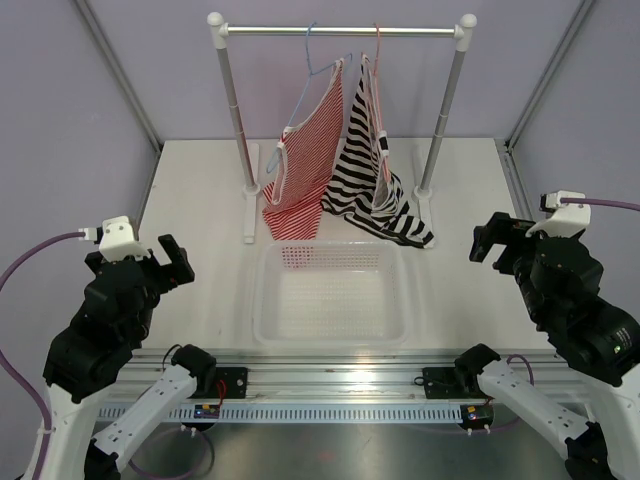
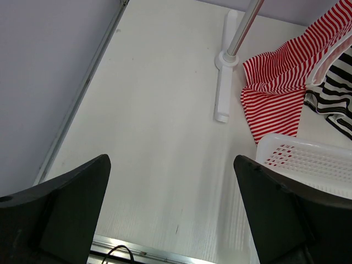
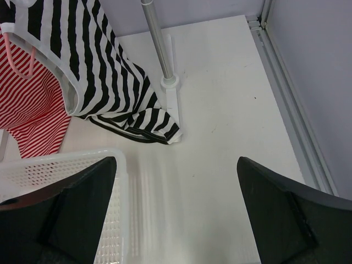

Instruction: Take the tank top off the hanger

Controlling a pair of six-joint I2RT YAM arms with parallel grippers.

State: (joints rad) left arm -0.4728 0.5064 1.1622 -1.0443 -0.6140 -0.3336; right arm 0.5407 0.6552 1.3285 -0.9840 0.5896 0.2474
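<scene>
Both the right pincer (image 1: 487, 243) and the left pincer (image 1: 172, 262) stood wide open, empty. From the nearer right one, the black-and-white wavy-striped cloth tank top (image 1: 362, 170) lay at ten o'clock, hanging lengthwise from the thin pink-red wire hanger (image 1: 378, 50), hem pooled on the white worktop (image 1: 200, 200).

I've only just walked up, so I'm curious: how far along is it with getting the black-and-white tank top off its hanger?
Done: nothing yet. The tank top hangs on the pink hanger, hooked over the rail, its hem resting on the table.
In hand: nothing; the left pincer and right pincer are open, empty, away from the cloth.
Left: everything. It must grip the top and slip it off the hanger.
</scene>
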